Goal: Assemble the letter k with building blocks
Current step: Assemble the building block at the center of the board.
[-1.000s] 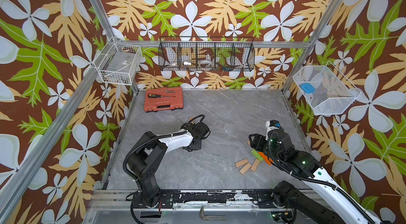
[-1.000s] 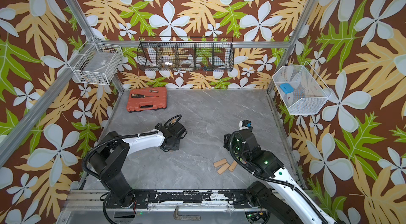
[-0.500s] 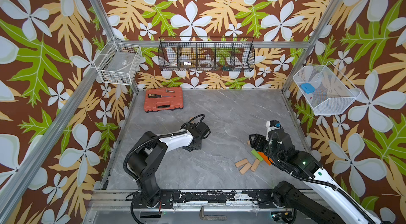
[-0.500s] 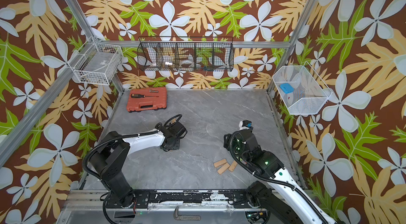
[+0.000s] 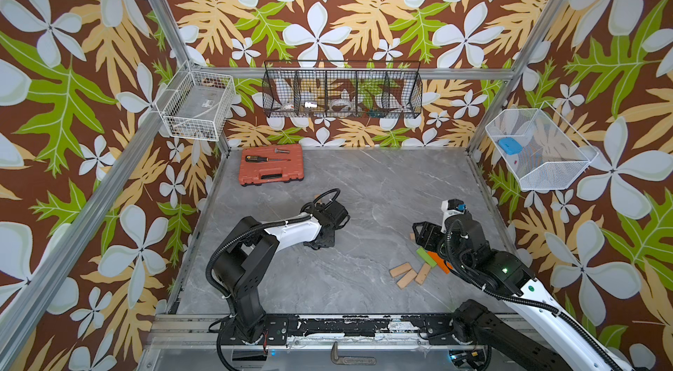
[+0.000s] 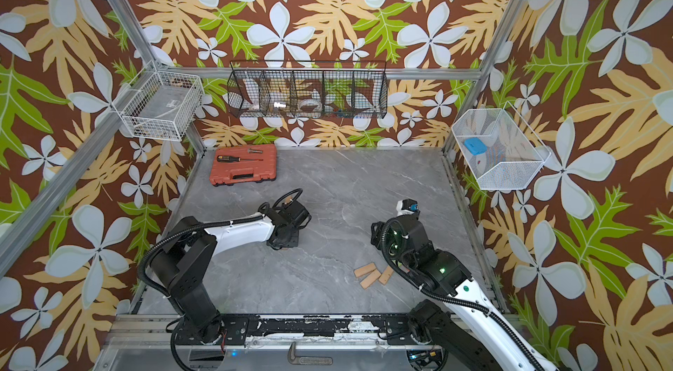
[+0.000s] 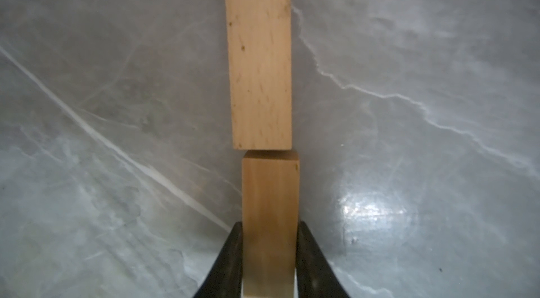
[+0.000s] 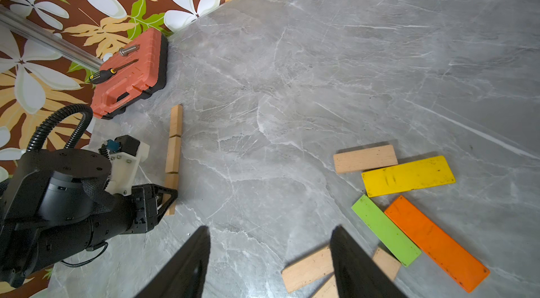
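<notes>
Alignment finding: my left claw (image 7: pixel 268 226) is clamped across a plain plank (image 7: pixel 270 194). Its long axis points straight ahead at the next plank (image 7: pixel 260 56) of the row (image 8: pixel 174 147), ends nearly meeting, slightly offset sideways. My right claw (image 8: pixel 270 232) hangs open and empty over the loose planks (image 8: pixel 365 159), well apart from the row. The grey counter (image 8: pixel 321 62) is flat, with ample room around the row.

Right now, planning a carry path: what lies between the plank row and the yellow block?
Mostly bare grey table, but a loose plain plank against the yellow block also lies between the row and that block, as the right wrist view shows.
</notes>
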Tool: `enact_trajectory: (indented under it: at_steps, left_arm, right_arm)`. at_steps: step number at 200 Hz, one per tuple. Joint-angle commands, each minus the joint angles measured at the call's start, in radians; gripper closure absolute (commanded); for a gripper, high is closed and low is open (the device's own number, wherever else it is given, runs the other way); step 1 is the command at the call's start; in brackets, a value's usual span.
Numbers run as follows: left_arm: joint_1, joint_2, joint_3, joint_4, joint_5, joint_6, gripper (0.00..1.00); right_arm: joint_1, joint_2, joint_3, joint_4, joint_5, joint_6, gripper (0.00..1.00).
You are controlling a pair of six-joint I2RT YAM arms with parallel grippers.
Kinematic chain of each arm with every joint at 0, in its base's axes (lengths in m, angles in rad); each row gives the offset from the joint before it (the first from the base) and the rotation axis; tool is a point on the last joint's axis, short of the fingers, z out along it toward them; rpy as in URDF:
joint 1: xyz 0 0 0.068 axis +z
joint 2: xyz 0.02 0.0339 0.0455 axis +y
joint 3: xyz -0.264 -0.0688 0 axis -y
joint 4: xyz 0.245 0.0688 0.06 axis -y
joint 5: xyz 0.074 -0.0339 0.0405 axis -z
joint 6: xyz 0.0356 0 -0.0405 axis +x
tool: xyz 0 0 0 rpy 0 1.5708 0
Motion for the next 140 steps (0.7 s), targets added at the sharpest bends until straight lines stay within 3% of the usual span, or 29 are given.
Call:
enact_trajectory:
  at_steps: [1,140]
  left_arm:
    - [0.003,0.006,0.001,-0.025,-0.013,-0.005,0.7]
    - [0.012,0.007,0.002,-0.026,-0.014,-0.007,0.69]
  right_arm:
    - [0.001,-0.001,0.005,-0.008,-0.001,0.013,0.32]
    - [0.001,0.0,0.0,-0.005,-0.004,0.018,0.32]
